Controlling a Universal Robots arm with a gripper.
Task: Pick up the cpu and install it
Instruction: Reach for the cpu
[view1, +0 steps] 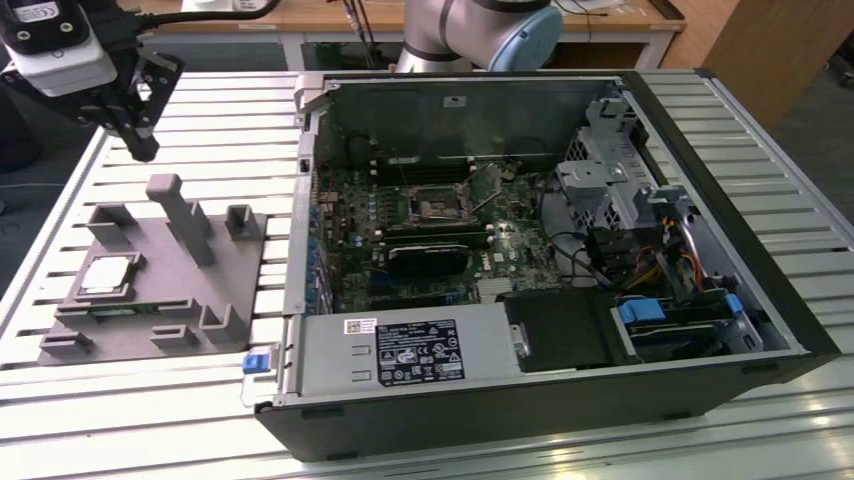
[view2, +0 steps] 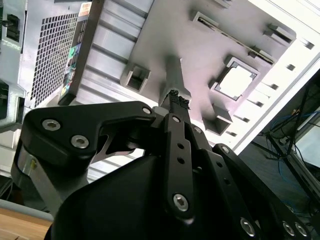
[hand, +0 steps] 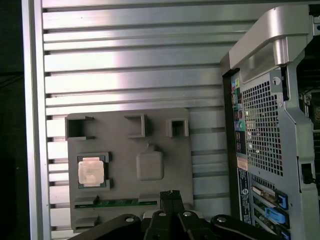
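The cpu (view1: 107, 275), a small silvery square chip, lies flat in a recess of the grey fixture plate (view1: 160, 295) on the exterior view's left. Both wrist views show it as well, as the cpu (hand: 91, 171) and the cpu (view2: 235, 82) in its recess. My gripper (view1: 143, 150) hangs above the plate's far edge, well above and apart from the chip. Its black fingers are shut together with nothing between them, as seen at the gripper (hand: 171, 195) and the gripper (view2: 175, 97). The motherboard's dark square socket (view1: 438, 205) lies inside the open computer case (view1: 747, 250).
A tall grey post (view1: 187, 220) rises from the fixture plate close below the gripper. A green memory stick (hand: 115, 203) lies in a slot near the chip. The case holds a black card (view1: 430, 258), a drive cage (view1: 614, 180) and cables. All stands on a slatted metal table (view1: 227, 110).
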